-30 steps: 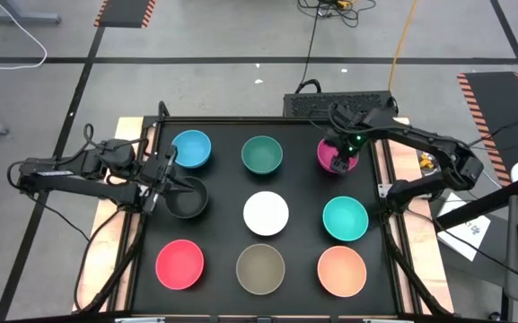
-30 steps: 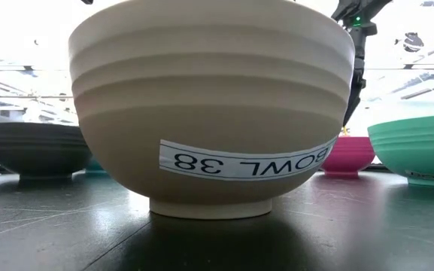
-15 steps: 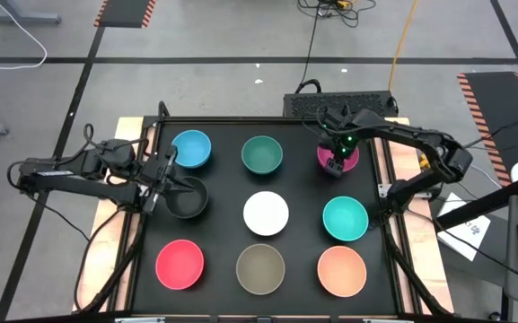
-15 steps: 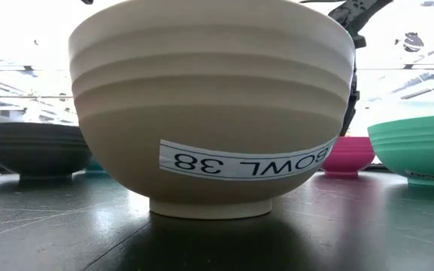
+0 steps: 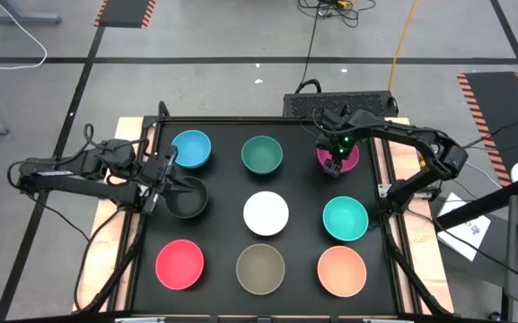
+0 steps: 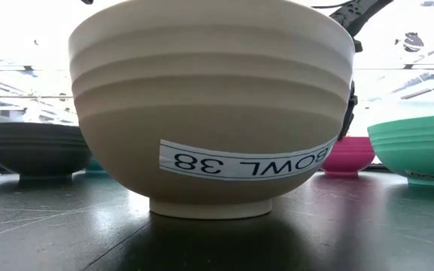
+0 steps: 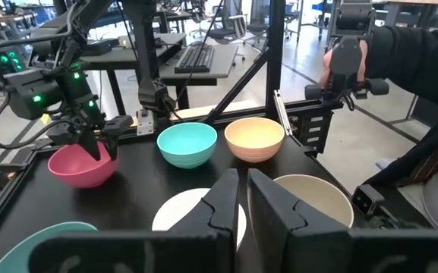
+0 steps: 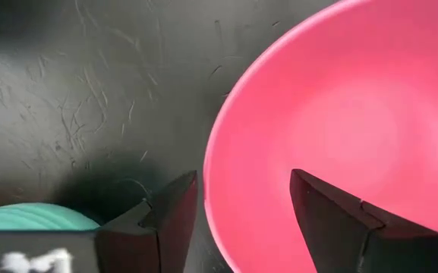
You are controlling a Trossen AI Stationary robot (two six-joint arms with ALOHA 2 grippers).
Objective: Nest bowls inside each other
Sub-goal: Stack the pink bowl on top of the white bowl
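Bowls, magenta one (image 5: 339, 154) mouth-up on the worktop (image 5: 227, 179), sat with the spread right hand (image 5: 334, 162) straddling its rim, while the left hand (image 5: 157, 187) stayed closed and empty above the black bowl.

Right claw (image 5: 334, 165) shifted left over magenta bowl (image 5: 351, 158).

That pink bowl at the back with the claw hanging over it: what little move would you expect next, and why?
Probably the right gripper should close. Its open fingers straddle the magenta bowl's rim, one finger outside the wall and one inside, so a pinch looks lined up, though how low it sits is hard to judge. The left gripper is at the black bowl.
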